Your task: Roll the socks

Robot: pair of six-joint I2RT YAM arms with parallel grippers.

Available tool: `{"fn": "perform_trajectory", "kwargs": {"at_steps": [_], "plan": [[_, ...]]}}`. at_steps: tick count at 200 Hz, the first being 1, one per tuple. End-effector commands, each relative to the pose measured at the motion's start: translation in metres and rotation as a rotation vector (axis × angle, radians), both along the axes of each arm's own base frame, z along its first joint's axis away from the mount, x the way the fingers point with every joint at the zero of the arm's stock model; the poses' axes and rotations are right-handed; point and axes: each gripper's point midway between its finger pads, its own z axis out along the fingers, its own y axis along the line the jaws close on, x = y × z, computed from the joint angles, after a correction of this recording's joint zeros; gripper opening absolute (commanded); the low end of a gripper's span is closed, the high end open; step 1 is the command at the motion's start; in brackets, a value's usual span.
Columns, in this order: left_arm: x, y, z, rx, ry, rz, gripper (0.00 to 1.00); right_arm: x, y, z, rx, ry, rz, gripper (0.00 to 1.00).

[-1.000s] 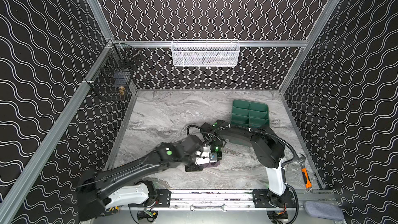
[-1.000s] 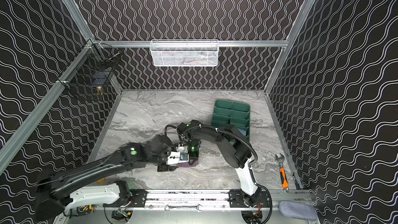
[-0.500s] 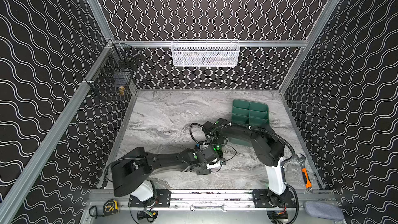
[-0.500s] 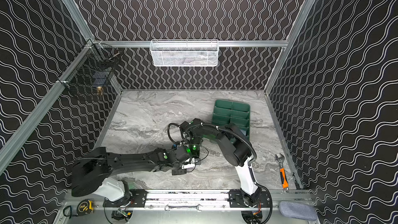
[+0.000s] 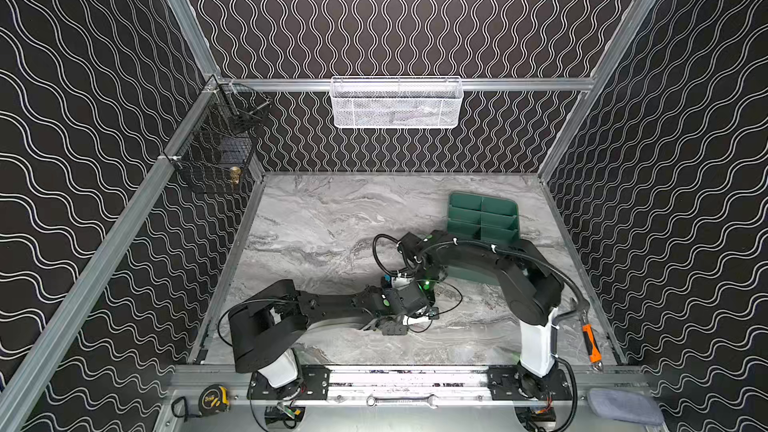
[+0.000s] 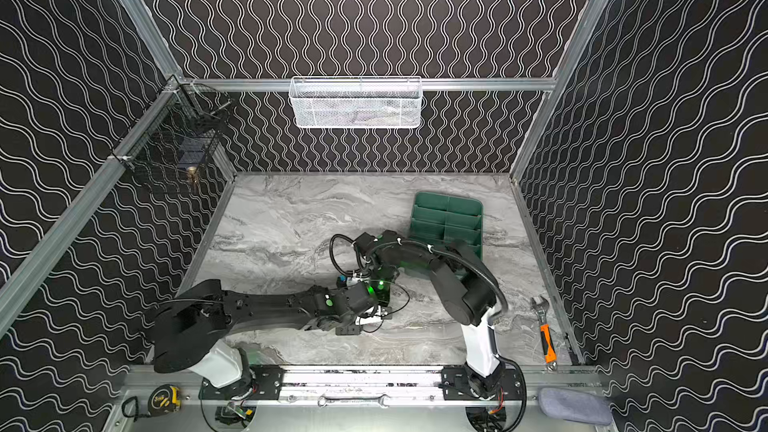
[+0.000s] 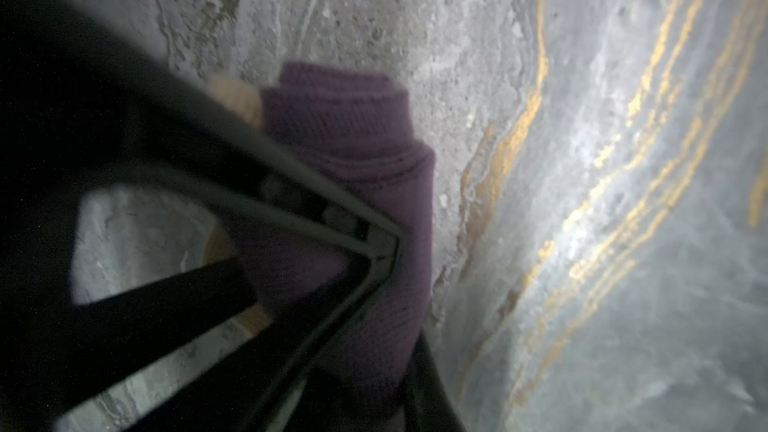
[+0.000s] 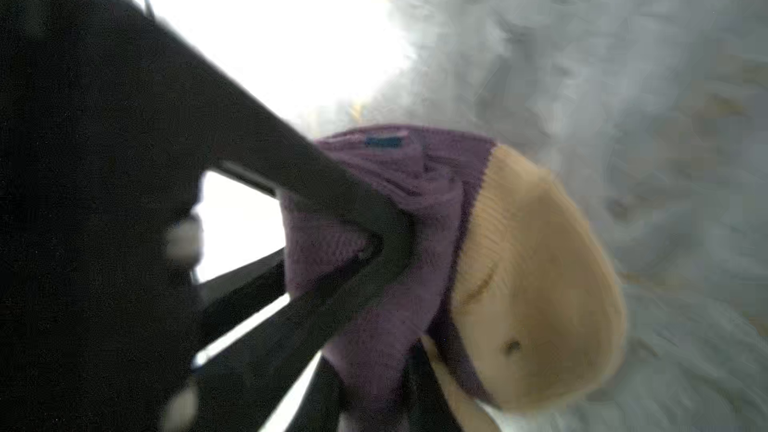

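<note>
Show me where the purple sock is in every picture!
In a top view: hidden where the left arm meets the right arm.
In a top view: hidden too, where the left arm ends.
Left wrist: the purple sock sits mid-picture, rolled.
Right wrist: mid-picture, tan toe showing.
Shared landmark: the grey marble table.

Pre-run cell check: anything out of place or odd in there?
Stray hardware: an orange-handled wrench lies at the table's right edge, a tape measure and a spanner on the front rail. Only a purple sock shows; no blue one is visible.
</note>
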Motion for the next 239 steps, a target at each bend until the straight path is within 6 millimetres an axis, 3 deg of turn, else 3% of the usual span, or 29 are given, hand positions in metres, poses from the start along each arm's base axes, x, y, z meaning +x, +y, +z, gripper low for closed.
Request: {"fn": "perform_trajectory", "kwargs": {"at_steps": [1, 25, 31, 44, 55, 78, 91, 109, 123, 160, 189, 208, 239], "plan": [[-0.026, 0.005, -0.023, 0.009, 0.170, 0.023, 0.00, 0.037, 0.017, 0.023, 0.159, -0.226, -0.047, 0.36], [-0.029, 0.008, -0.025, 0.018, 0.180, 0.016, 0.00, 0.048, -0.002, 0.060, 0.254, -0.339, -0.129, 0.45], [-0.029, 0.008, -0.025, 0.023, 0.185, 0.011, 0.00, 0.052, -0.007, 0.071, 0.279, -0.373, -0.155, 0.52], [-0.032, 0.010, -0.027, 0.043, 0.197, 0.000, 0.00, 0.064, -0.020, 0.098, 0.343, -0.459, -0.216, 0.53], [-0.036, 0.010, -0.026, 0.057, 0.226, -0.024, 0.00, 0.074, -0.038, 0.107, 0.358, -0.553, -0.293, 0.53], [-0.050, 0.014, -0.021, 0.079, 0.390, -0.049, 0.00, 0.119, -0.085, 0.162, 0.388, -0.903, -0.555, 0.59], [-0.057, 0.016, -0.017, 0.071, 0.554, -0.016, 0.00, 0.132, -0.113, 0.200, 0.414, -1.073, -0.705, 0.59], [-0.055, 0.022, -0.016, 0.068, 0.710, 0.055, 0.00, 0.127, -0.136, 0.240, 0.492, -1.195, -0.837, 0.60], [-0.051, 0.021, -0.015, 0.051, 0.781, 0.092, 0.00, 0.108, -0.136, 0.251, 0.563, -1.199, -0.794, 0.62], [-0.037, 0.027, -0.025, 0.058, 0.994, 0.226, 0.00, 0.040, -0.108, 0.224, 0.653, -1.040, -0.442, 0.59], [-0.024, 0.035, -0.042, 0.104, 0.992, 0.279, 0.00, -0.003, -0.089, 0.159, 0.546, -1.002, -0.116, 0.58], [-0.015, 0.042, -0.051, 0.151, 0.961, 0.306, 0.00, -0.020, -0.075, 0.116, 0.448, -0.997, 0.041, 0.58], [0.004, 0.049, -0.060, 0.194, 0.852, 0.338, 0.00, -0.047, -0.052, 0.066, 0.359, -0.908, 0.208, 0.56]]}}
